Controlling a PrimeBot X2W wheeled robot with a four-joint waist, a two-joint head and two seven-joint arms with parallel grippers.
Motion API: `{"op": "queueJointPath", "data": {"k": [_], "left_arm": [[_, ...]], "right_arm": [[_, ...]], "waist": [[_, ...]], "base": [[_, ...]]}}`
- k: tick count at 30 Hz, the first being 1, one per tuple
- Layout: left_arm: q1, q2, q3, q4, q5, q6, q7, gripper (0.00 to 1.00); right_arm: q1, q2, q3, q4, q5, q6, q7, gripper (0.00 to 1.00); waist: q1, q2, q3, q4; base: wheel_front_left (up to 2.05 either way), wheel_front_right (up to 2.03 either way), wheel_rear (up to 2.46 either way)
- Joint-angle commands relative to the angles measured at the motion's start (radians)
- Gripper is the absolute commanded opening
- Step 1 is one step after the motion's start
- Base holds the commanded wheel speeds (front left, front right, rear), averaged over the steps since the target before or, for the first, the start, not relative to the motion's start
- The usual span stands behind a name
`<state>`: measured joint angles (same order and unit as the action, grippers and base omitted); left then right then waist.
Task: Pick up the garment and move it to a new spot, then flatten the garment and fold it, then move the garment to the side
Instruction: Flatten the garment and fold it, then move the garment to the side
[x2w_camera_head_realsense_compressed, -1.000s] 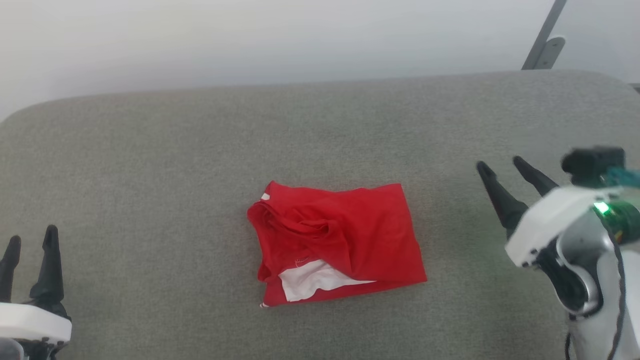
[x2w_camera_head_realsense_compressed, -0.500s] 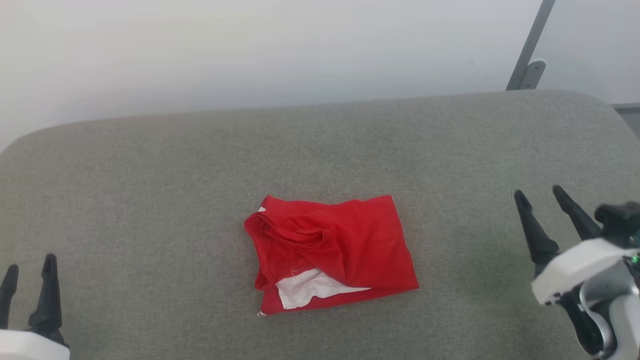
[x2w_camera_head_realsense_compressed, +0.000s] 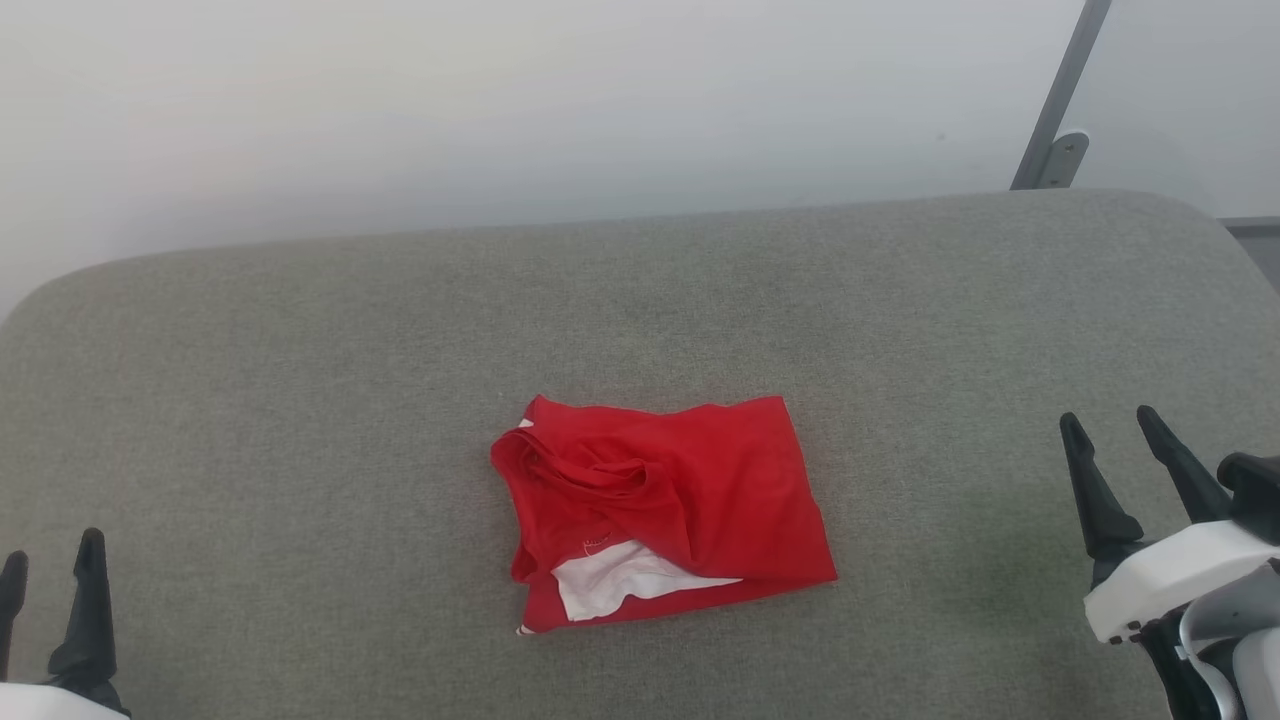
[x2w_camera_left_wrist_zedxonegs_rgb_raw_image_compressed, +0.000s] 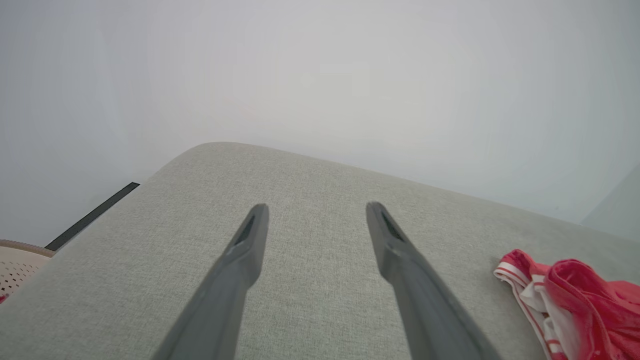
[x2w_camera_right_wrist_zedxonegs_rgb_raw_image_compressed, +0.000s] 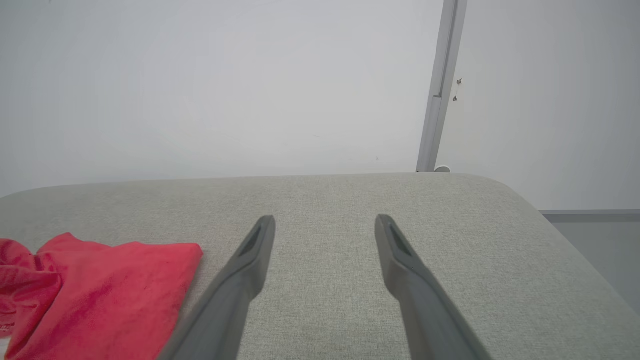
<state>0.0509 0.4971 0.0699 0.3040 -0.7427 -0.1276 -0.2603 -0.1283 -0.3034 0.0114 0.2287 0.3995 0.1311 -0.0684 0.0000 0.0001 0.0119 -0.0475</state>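
The garment, red with a white patch showing at its near edge, lies folded into a rough rectangle in the middle of the grey cushioned surface. Its striped trim shows at the right of the left wrist view; its red cloth lies at the lower left of the right wrist view. My left gripper stands open at the lower left, well apart from the garment. Far to the garment's right my right gripper is open too, with nothing between its fingers.
A pale wall rises behind the surface. A grey metal post with a bracket stands at the back right. A perforated beige basket sits beyond the surface's left end. Bare cushion lies all around the garment.
Both grippers have drawn back toward the near edge, the right one also moving further right. The camera has tilted, shifting the whole picture down. The garment lies as before.
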Motion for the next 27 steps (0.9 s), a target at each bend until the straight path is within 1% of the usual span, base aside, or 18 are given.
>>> {"op": "queueJointPath", "data": {"k": [1, 8, 14, 19, 27], "left_arm": [[0.013, -0.001, 0.001, -0.009, 0.004, -0.003, -0.006, 1.00], [0.015, 0.000, -0.007, -0.014, 0.003, -0.003, -0.006, 1.00], [-0.004, -0.004, -0.017, -0.014, 0.003, -0.003, -0.006, 1.00], [-0.017, -0.005, -0.034, -0.009, -0.009, -0.003, -0.006, 1.00], [-0.038, -0.017, -0.081, -0.004, -0.016, -0.003, -0.006, 1.00]], "right_arm": [[0.013, 0.001, -0.003, -0.002, -0.002, -0.001, -0.007, 1.00], [0.018, 0.011, -0.008, -0.008, -0.001, -0.001, 0.002, 1.00], [0.001, 0.022, 0.018, -0.007, 0.028, -0.001, 0.056, 1.00], [-0.028, 0.020, 0.086, -0.004, 0.081, -0.001, 0.171, 1.00], [-0.101, -0.014, 0.200, 0.012, 0.166, -0.001, 0.435, 1.00]], "waist": [[0.0000, -0.0001, 0.001, 0.001], [0.0000, -0.0001, 0.004, 0.006], [0.0000, -0.0001, 0.016, 0.029], [0.0000, -0.0001, 0.024, 0.062], [0.0000, -0.0001, 0.045, 0.135]], "base": [[0.00, 0.00, 0.00], [0.00, 0.00, 0.00], [0.00, 0.00, 0.00], [0.00, 0.00, 0.00], [0.00, 0.00, 0.00]]}}
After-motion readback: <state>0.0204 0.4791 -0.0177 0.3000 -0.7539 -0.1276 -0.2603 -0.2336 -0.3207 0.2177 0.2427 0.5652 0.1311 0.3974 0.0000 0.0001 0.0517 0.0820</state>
